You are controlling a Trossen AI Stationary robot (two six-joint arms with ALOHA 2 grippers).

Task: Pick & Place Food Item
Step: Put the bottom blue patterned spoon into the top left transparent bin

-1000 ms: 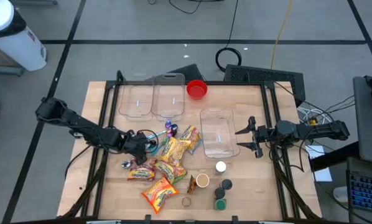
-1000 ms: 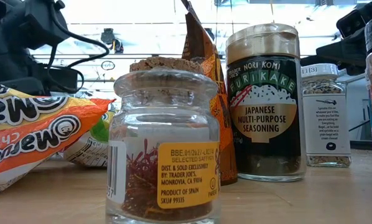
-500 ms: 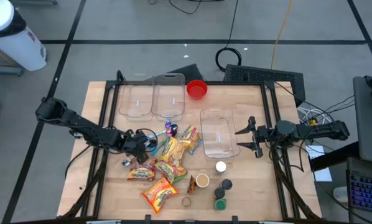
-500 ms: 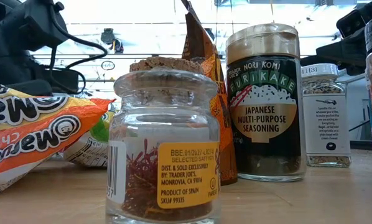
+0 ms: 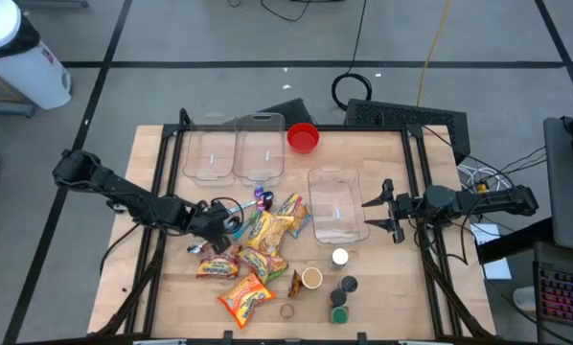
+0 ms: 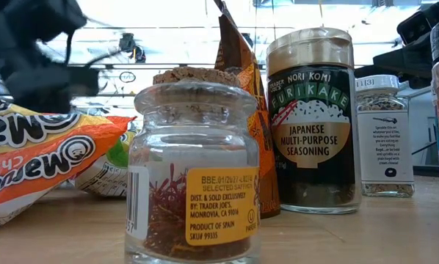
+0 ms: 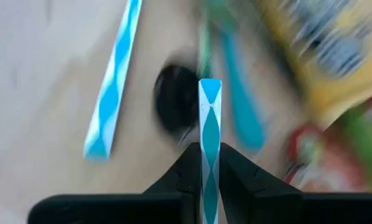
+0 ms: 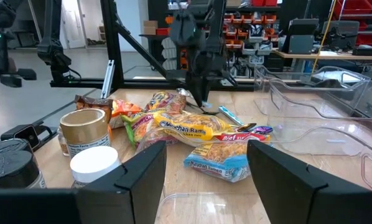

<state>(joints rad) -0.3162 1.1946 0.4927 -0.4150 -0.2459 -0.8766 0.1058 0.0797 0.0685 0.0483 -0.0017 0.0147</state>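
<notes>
The left end effector [image 7: 209,163] is pinching a striped stick [image 7: 209,134] end-on, its long axis running straight ahead between the fingers, while the right end effector [image 5: 386,213] is waiting open at the worktop's right edge.

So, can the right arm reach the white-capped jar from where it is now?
Probably yes. The right end effector hangs open beside the clear container, and the white-capped jar stands close by on bare table, with nothing between them.

Three clear bins [image 5: 260,146], one red bowl [image 5: 303,137]
</notes>
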